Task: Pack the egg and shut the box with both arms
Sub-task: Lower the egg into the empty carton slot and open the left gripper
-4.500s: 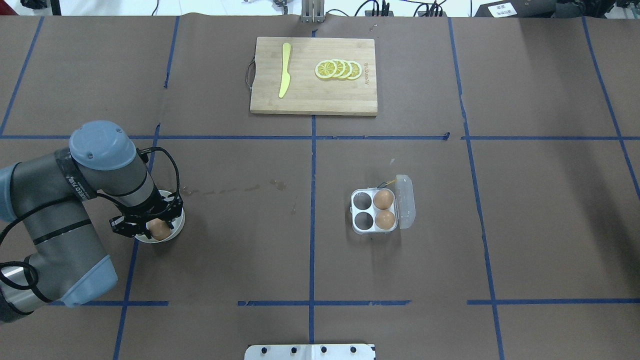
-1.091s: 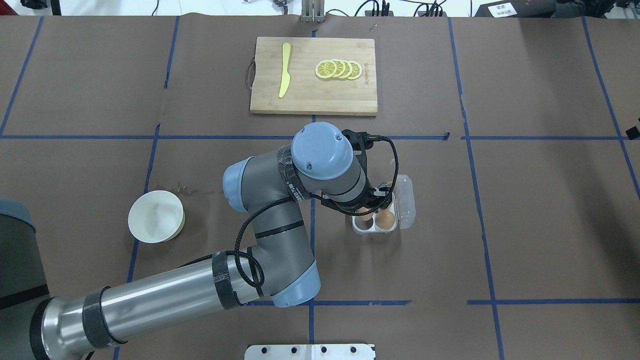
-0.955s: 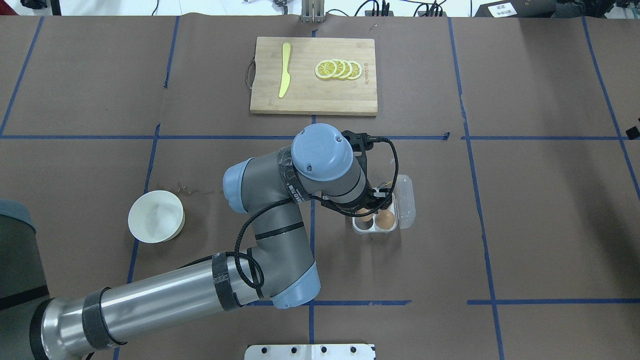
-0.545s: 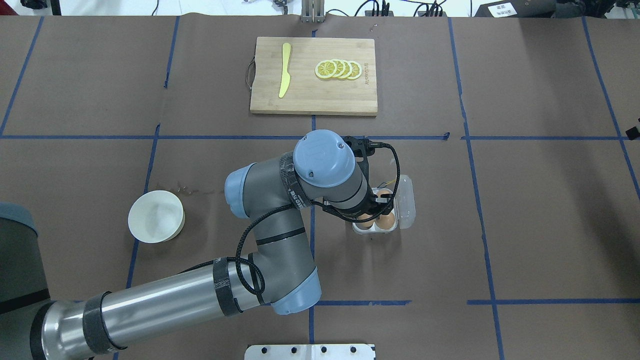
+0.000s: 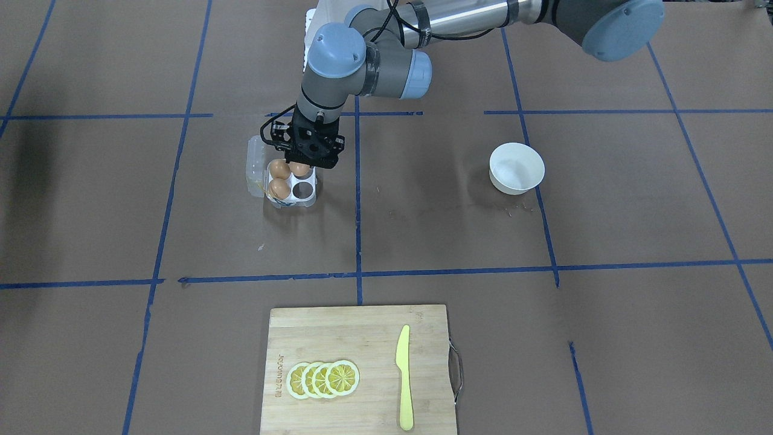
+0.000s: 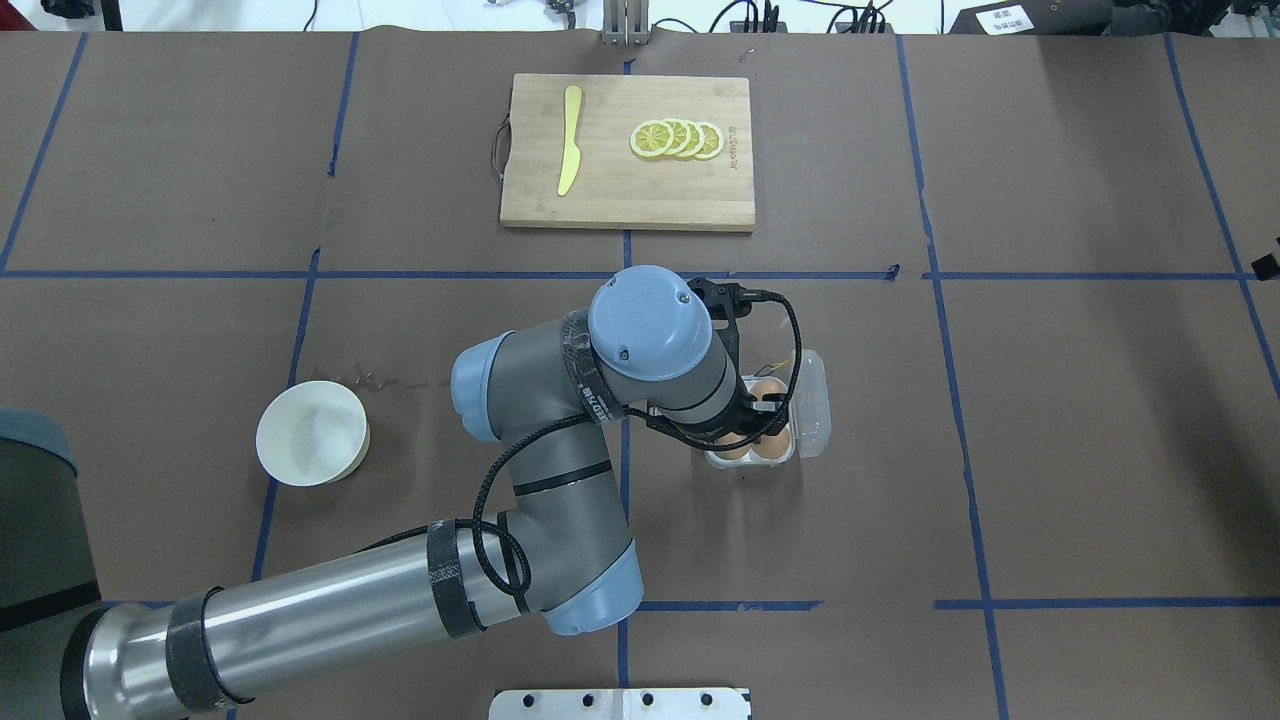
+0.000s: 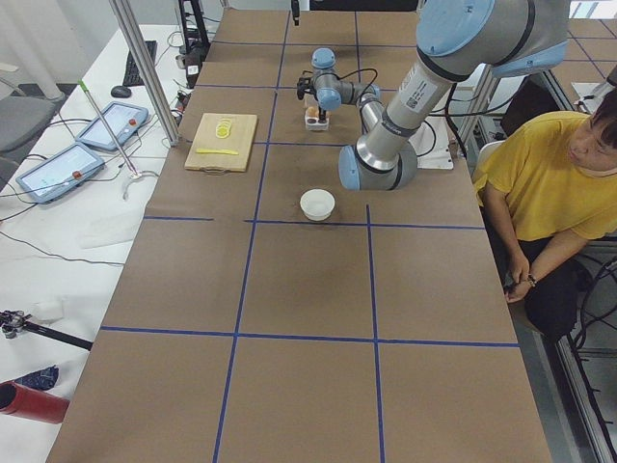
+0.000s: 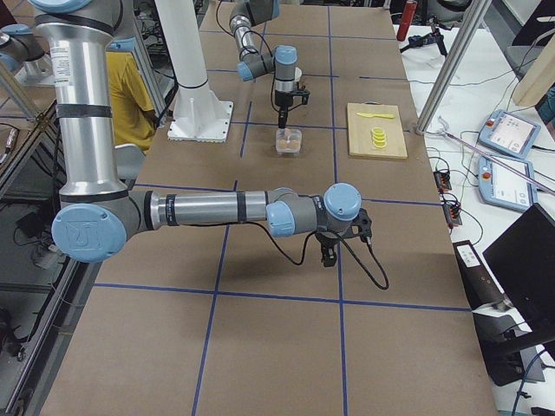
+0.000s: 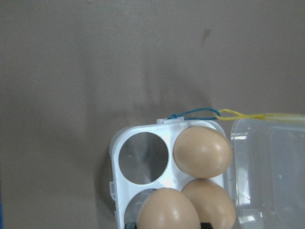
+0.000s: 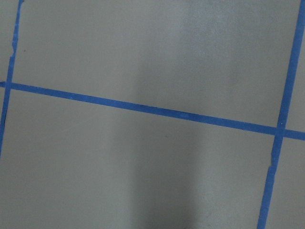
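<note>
Placement is under way. Left gripper (image 5: 300, 163) stands low over the small clear plastic four-cup egg box (image 9: 113, 164) and appears clamped on the smooth tan-brown egg (image 9: 169, 210), which is at the mouth of a robot-side cup. Whether it is fully seated cannot be told. Two matching brown eggs (image 9: 202, 151) fill the cups beside the hinged clear lid (image 9: 267, 167); one cup (image 9: 143, 157) stays vacant. Outstanding: release, withdrawal, lid closure with both arms. Right gripper (image 8: 329, 253) hangs over bare table, well apart; it is fully open.
</note>
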Available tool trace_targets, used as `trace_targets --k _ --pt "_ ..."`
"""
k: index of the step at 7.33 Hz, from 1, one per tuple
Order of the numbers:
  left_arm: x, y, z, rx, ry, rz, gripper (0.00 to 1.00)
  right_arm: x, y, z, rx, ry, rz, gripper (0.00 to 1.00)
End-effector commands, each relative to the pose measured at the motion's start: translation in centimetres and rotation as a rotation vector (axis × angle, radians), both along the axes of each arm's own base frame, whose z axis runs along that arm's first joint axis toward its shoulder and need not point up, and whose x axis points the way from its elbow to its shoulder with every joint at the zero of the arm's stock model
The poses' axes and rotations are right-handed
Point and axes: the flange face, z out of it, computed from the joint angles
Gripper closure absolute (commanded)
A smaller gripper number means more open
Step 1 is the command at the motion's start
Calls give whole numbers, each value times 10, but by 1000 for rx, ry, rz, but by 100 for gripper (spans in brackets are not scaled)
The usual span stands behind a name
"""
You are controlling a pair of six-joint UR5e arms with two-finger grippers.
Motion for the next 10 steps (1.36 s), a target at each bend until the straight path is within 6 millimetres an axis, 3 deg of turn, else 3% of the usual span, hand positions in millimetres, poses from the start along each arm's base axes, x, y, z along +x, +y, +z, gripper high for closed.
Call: trace_targets --k 1,3,7,8,9,10 --pt "0 1 0 1 -1 2 27 0 0 -1 1 0 0 0" --pt "0 1 1 2 -1 1 16 0 0 -1 2 0 0 0" --pt "-7 0 -6 4 9 -3 16 -1 0 -6 -18 -2 21 0" --pt "-24 -16 -11 6 16 -27 16 -16 0 -22 -8 -6 15 0" --pt "-53 -27 -1 8 9 -52 17 -29 0 -29 -20 -17 37 0" --pt "-98 -31 22 7 9 -55 19 -52 1 -40 -31 -39 69 0"
